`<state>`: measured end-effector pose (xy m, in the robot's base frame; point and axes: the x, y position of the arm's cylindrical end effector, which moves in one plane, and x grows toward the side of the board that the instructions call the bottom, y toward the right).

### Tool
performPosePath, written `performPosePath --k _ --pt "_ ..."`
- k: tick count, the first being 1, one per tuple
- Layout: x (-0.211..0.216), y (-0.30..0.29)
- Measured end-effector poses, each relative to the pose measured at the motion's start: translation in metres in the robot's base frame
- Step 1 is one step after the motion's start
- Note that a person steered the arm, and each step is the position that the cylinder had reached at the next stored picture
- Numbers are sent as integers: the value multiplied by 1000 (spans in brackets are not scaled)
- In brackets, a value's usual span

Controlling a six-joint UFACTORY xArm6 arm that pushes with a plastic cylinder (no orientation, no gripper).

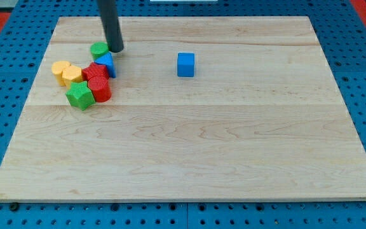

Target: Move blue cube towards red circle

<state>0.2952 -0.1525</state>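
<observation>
Wooden board (189,146) on blue pegboard (5,63). Blue cube (185,64) alone near top centre, well apart from cluster at view's left: red circle (100,90), red block (94,72), green star (80,95), green block (98,50), yellow blocks (66,72), blue triangle (107,64). Rod ends in plain tip (115,49), no claw, just beside green block, above blue triangle.

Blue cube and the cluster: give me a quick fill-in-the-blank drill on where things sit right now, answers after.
1. The blue cube stands alone, to the view's ____ of the cluster.
2. My tip rests at the cluster's upper edge, beside the ____ cylinder.
3. The red circle sits against a green ____ at the cluster's lower end.
4. The yellow blocks form the cluster's ____ edge in the view.

Missing words: right; green; star; left
</observation>
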Motion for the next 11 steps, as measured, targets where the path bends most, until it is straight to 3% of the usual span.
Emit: performPosePath --k 4,7,8,9,10,11 --pt "12 -15" --pt "10 204" --pt "64 276" --pt "83 243" --pt "52 188" --pt "21 176"
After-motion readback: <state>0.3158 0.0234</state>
